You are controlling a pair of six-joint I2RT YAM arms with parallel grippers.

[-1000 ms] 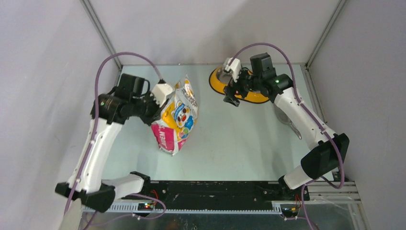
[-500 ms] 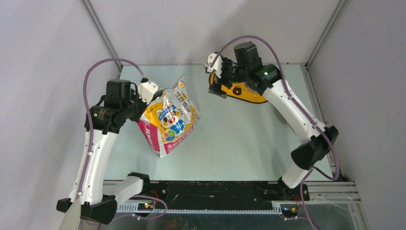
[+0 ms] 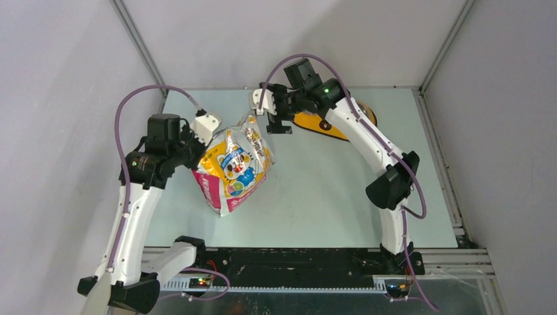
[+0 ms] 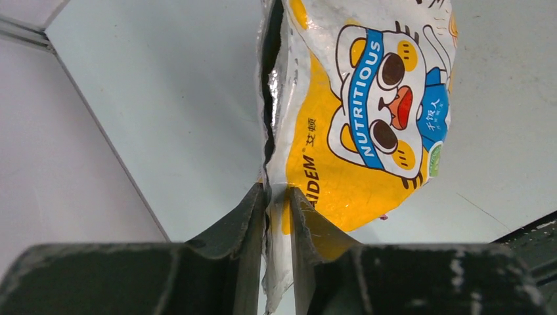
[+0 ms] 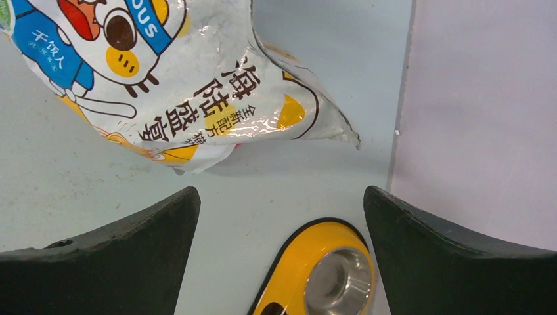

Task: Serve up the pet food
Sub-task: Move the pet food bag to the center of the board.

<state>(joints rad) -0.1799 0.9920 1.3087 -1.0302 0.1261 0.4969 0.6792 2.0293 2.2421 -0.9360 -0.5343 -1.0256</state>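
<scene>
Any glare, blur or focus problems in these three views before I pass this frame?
Top external: even soft light, sharp throughout, barely any shadow beside the bag. Left wrist: bag print crisp, the left tool near the lens soft, slight sheen along the bag's edge. Right wrist: white glare patches on the bag's glossy film; the yellow feeder is sharp.

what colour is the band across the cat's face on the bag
Blue band with white lettering, clearest in the left wrist view.

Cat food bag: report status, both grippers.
Left gripper astride cat food bag edge, jaws narrow, grip unclear. Right gripper open, empty, between bag and yellow feeder. No kibble visible.
</scene>
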